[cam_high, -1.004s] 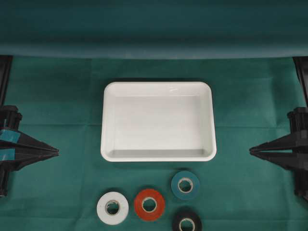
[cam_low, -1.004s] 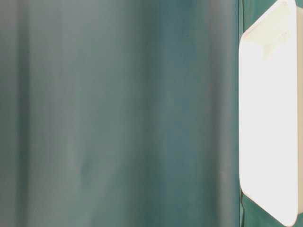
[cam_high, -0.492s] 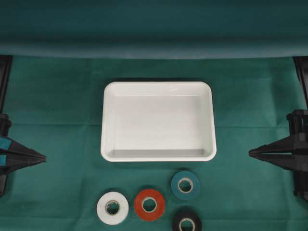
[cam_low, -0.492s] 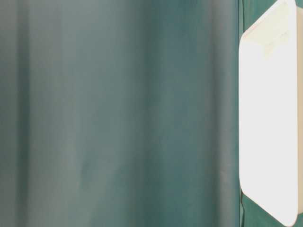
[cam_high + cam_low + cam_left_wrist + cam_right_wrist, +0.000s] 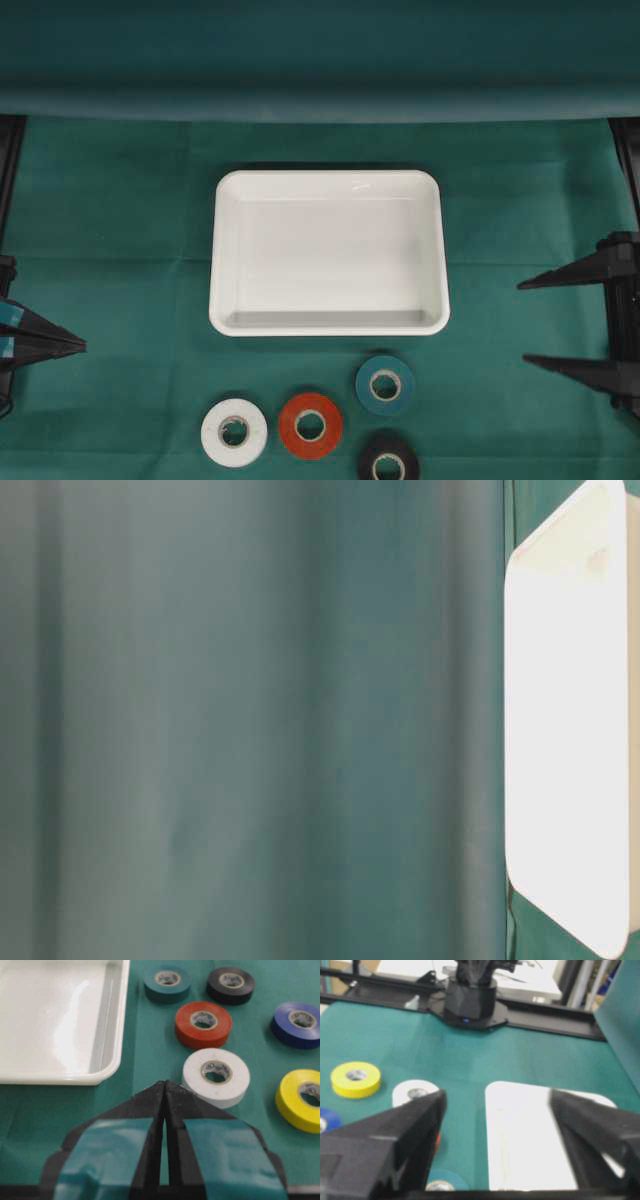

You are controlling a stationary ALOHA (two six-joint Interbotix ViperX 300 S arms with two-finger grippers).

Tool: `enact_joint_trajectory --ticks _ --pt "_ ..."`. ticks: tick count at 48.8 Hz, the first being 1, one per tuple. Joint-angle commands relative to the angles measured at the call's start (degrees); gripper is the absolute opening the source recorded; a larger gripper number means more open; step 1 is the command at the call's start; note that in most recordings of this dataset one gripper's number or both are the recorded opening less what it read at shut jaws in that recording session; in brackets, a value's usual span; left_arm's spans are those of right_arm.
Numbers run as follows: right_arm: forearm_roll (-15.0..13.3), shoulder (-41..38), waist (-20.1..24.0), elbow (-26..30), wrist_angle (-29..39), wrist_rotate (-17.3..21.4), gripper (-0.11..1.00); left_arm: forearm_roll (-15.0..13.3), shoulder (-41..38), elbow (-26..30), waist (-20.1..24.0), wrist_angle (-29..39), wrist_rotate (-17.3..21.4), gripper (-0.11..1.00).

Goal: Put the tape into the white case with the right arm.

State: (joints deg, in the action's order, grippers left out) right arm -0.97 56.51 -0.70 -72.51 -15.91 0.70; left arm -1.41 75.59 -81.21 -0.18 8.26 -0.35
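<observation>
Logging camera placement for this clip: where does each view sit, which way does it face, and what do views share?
Overhead: above, looking down on white case, tape rolls, left gripper, right gripper.
Table-level: close, blurred; case rim, no robot.
Left wrist: behind shut fingers, facing white roll and case.
Right wrist: behind open fingers, facing left arm's base.
All share the case.

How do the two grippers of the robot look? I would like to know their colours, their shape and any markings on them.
Both grippers are black, with two long fingers that narrow to sharp points. The left gripper has light-blue tape patches on its fingers, also visible from overhead. The right gripper is plain black with no patches. Its fingers look matte and wedge-shaped in the right wrist view.
</observation>
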Motion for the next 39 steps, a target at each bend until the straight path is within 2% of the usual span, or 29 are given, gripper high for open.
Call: enact_joint_trajectory --ticks 1,11,18,28,39 --pt "0.0 0.4 0.0 0.4 -0.6 -0.1 0.94 -0.1 0.4 0.3 -0.1 -0.2 0.0 0.0" --pt "0.0 0.4 0.0 0.5 1.1 0.1 0.93 -0.1 0.1 0.4 -0.1 0.2 0.0 0.0" --pt "0.5 -2.5 -0.1 2.4 6.6 0.6 0.93 -0.2 0.1 0.5 -0.1 0.7 -0.2 0.0" --pt "0.3 -7.4 0.0 6.1 15.8 3.5 0.93 -0.1 0.2 0.3 -0.1 1.9 -2.8 0.0" --pt "0.2 -9.6 -0.1 6.9 22.5 3.9 0.93 -0.1 0.2 0.2 -0.1 1.9 -3.7 0.0"
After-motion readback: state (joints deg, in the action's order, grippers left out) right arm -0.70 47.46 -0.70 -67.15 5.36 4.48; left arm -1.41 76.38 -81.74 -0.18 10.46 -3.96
